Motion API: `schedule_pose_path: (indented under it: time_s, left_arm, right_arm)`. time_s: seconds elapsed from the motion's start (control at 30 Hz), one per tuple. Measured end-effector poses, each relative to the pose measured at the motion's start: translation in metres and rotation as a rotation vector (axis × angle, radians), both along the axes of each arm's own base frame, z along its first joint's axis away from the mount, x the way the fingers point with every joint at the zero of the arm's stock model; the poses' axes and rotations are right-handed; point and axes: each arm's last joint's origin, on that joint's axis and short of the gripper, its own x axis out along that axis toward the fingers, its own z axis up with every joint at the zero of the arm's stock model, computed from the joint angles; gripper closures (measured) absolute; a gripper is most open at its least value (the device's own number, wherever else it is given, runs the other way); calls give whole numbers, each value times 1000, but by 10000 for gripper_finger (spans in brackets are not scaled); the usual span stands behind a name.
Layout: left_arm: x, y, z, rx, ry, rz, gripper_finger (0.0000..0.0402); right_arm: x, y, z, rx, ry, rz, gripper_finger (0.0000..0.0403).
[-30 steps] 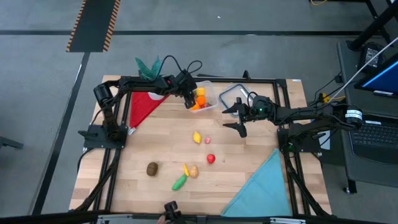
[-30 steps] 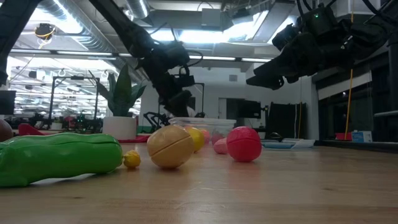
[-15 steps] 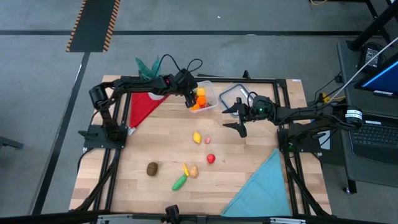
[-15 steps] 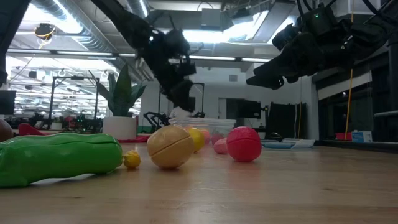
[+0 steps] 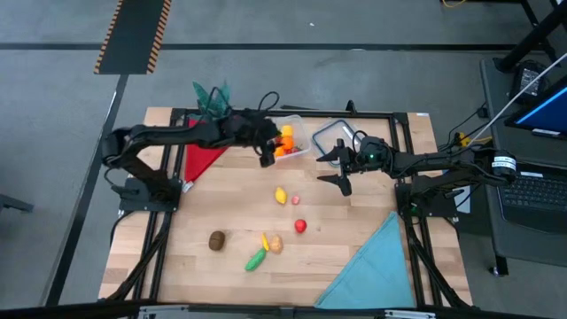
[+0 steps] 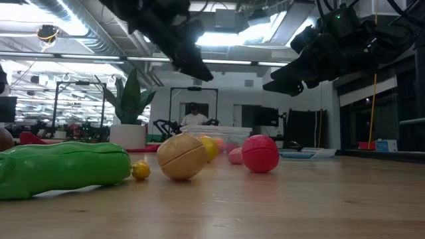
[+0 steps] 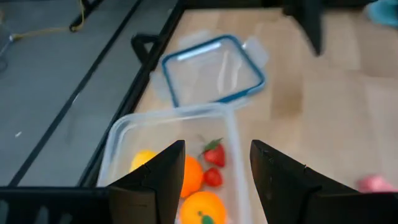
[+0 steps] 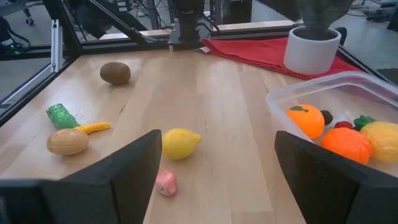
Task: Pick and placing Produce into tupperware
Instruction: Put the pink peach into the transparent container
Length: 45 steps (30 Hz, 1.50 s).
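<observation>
Two grippers are hanging open and empty over the table.

The left gripper (image 5: pixel 266 158) is hovering by the tupperware (image 5: pixel 296 139), which is holding oranges and strawberries at the back; the right gripper (image 5: pixel 341 167) is waiting beside the lid (image 5: pixel 335 135). A lemon (image 5: pixel 281 196), a red fruit (image 5: pixel 300 226) and a green vegetable (image 5: pixel 255 260) are lying mid-table.

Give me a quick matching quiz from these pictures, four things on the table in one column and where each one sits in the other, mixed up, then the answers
Things:
1. strawberry
2. lemon
3. kiwi
4. potted plant

Places:
A. bare wood, mid-table
B. on the red cloth
C. inside the tupperware
D. alone on the wood, nearer the left arm's side

Pairs: 1-C, 2-A, 3-D, 4-B
</observation>
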Motion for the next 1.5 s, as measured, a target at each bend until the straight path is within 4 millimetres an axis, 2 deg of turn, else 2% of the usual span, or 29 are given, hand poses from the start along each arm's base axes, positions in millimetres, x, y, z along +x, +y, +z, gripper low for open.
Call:
schedule_pose_path:
  time_s: [0.13, 0.53, 0.7, 0.93, 1.1, 1.3, 1.5]
  left_arm:
    - [-10, -22, -6, -5, -51, -43, 227]
    - [-62, -91, -32, -46, -257, -210, 227]
    - [-82, -111, -42, -33, -368, -298, 227]
    - [-99, -126, -59, -53, -408, -365, 227]
    - [-107, -131, -70, -66, -448, -388, 227]
    - [-117, -132, -84, -78, -472, -393, 227]
    - [-125, -131, -96, -113, -469, -379, 227]
  right_arm:
    - [1, 3, 0, 1, 2, 13, 89]
    - [5, 25, 0, -26, 0, 120, 89]
    - [7, 36, 0, -35, 1, 170, 89]
    - [11, 49, 3, 2, 39, 207, 89]
    - [19, 58, 12, -56, 142, 151, 89]
    - [24, 67, 23, -61, 216, 165, 89]
    - [28, 72, 31, -80, 205, 149, 89]
